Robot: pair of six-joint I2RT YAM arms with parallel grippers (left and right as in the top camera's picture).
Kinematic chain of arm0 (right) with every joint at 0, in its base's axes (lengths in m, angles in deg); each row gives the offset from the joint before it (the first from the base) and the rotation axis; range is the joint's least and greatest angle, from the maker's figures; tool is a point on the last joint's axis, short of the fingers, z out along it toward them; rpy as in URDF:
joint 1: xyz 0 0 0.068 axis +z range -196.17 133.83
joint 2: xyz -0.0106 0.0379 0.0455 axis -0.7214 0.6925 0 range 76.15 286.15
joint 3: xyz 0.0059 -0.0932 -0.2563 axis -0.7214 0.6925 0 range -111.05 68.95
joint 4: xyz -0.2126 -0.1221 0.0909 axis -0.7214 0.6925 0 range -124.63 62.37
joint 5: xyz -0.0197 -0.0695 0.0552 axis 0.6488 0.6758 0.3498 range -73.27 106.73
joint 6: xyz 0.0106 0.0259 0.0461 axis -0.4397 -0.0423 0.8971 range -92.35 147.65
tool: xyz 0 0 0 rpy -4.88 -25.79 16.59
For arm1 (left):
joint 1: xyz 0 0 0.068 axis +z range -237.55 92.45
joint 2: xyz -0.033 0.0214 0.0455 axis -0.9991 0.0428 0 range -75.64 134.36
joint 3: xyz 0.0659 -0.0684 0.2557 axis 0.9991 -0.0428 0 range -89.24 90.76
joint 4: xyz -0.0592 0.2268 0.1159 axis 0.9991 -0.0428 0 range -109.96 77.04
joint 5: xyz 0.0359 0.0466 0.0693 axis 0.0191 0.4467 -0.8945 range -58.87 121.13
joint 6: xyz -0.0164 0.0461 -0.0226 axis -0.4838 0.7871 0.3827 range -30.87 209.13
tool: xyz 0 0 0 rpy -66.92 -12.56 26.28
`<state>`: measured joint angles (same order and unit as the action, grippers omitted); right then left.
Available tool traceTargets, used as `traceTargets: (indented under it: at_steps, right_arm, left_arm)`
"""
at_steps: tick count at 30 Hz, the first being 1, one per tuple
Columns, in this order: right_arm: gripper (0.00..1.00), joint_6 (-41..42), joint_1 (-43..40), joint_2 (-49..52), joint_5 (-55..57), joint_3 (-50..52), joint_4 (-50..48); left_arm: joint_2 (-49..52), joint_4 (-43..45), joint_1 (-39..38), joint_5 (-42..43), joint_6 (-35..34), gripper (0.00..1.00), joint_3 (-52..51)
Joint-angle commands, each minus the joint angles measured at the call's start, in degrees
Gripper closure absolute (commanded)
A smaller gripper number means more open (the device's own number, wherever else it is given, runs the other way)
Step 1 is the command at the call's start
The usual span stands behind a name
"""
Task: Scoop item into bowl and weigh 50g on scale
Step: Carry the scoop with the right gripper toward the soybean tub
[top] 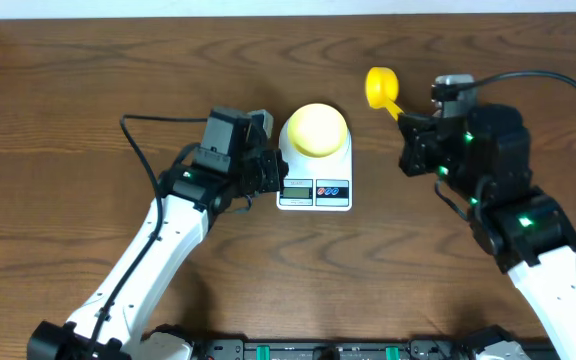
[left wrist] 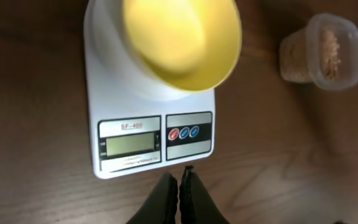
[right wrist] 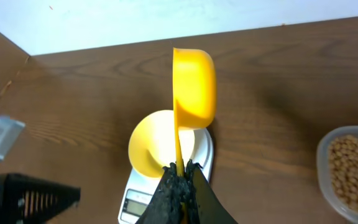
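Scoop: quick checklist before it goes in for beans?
1. Grip: right gripper, jaws shut on the scoop handle: ok.
2. Scoop empty, turned on its side: ok.
3. The bowl sits on the scale platform with nothing in it: ok.
4. The display is on and zeroed: cannot tell, it is unreadable.
5. The tub is open, with beans inside: ok.
6. The left gripper, jaws shut and empty, is above the scale's left edge, away from the bowl: ok. It does not touch the scale: ok.
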<state>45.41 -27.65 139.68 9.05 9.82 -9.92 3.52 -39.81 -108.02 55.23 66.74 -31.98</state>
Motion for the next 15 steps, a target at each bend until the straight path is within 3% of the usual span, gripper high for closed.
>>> traceTargets:
  at_steps: [1,4,5,6,10,14,15]
  right_arm:
    - [0.99,0.66,-0.87,-1.79,-0.42,-1.18,2.25]
    - [0.99,0.68,-1.29,-1.75,-0.44,-1.18,3.43]
    - [0.99,0.66,-1.81,-1.75,-0.61,-1.18,3.67]
    - [0.99,0.63,-2.05,-1.75,-0.9,-1.18,3.76]
    - [0.99,0.61,-4.22,-1.75,-1.03,-1.18,4.72]
    - [0.99,0.59,-7.32,-1.57,-1.01,-1.18,4.55]
    - [0.99,0.59,-8.2,-1.51,-1.03,-1.18,4.42]
  left_arm:
    - [-1.05,-0.81,-0.13,-0.79,4.74,0.92,1.86]
    - [-1.05,-1.22,-0.09,-2.43,4.76,0.78,1.86]
    - [-1.05,-1.66,-0.09,-2.75,4.76,0.63,1.86]
    - [-1.05,-2.21,-0.09,-2.73,4.76,0.56,1.86]
    - [-1.03,-2.86,-0.09,-2.75,4.76,0.45,1.86]
    - [-1.03,-2.86,-0.09,-4.02,4.76,0.19,1.86]
    - [-1.03,-2.89,-0.09,-4.26,4.76,0.07,1.86]
